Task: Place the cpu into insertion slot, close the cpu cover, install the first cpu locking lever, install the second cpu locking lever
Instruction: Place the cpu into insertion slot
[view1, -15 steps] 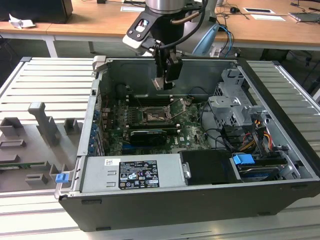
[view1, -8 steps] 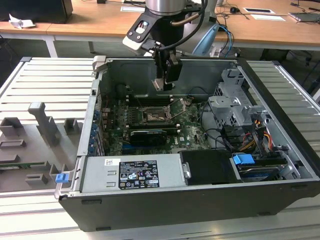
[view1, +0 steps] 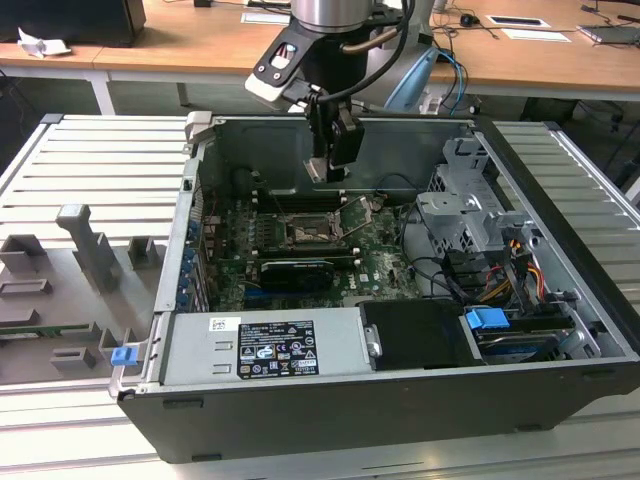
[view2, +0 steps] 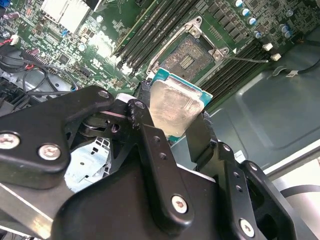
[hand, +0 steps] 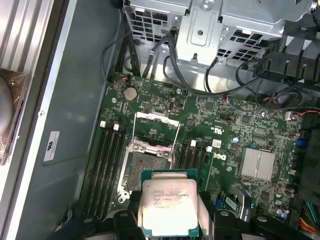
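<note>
The cpu (hand: 169, 207), a thin square chip with a pale metal face up and a green edge, sits clamped between the two black fingers (view2: 199, 136) of the gripper (view1: 333, 150), which press on two opposite edges. It hangs in the air above the green motherboard (hand: 240, 125), clear of the insertion slot (hand: 145, 169) and not touching it.

The insertion slot is a dark square socket with a silver rim, lying open. The cpu cover (hand: 158, 115), a silver frame with a large cut-out, is swung back from the slot's far edge, on the side away from the chip. A thin locking lever (view2: 245, 59) stands free beside the slot. Long black memory slots (hand: 107, 160) run along both sides of the slot. All of this lies inside an open computer case (view1: 400, 395) on a ribbed grey table (view1: 90, 170).

Placing the chip well probably means holding it flat and square to the slot, matching its corners to the rim, and lowering it straight down. Sliding it sideways could likely damage the slot's contacts. The raised cover and lever need to be avoided.
</note>
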